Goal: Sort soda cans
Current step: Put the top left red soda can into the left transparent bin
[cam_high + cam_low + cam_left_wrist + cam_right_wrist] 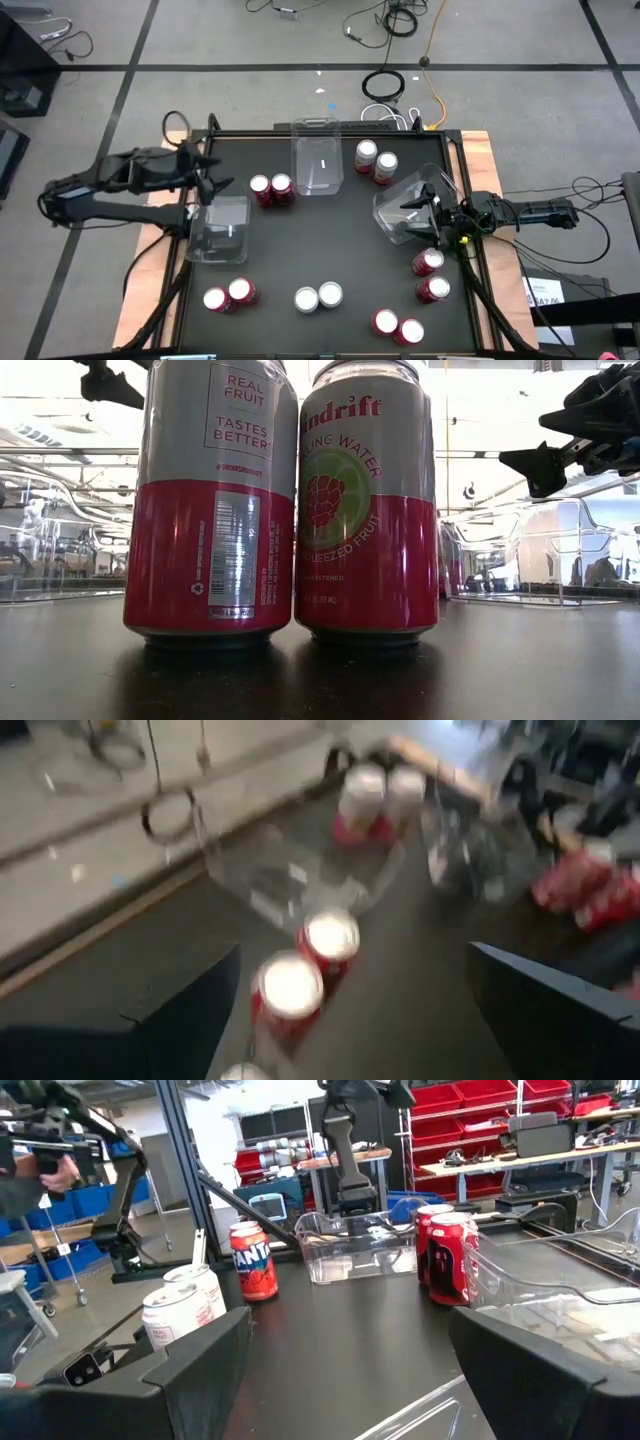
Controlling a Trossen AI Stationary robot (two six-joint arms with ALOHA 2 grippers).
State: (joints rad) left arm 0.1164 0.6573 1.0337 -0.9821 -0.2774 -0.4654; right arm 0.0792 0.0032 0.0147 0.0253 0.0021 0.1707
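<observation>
The left gripper (212,187) reaches in angled downward from the counter's (340,235) left edge, jaws spread and grasping nothing, above a clear bin (220,230) and near two red cans (271,189). The right gripper (418,212) stretches in from the right edge (jaws parted, empty) at a tilted bin (410,200). The other soda cans (317,297) stand in pairs around the counter.

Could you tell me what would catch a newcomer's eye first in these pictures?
Pairs of soda cans dot the black table among three clear plastic bins. The open left gripper hovers over the left bin, and the right gripper reaches over the tilted right bin.
</observation>
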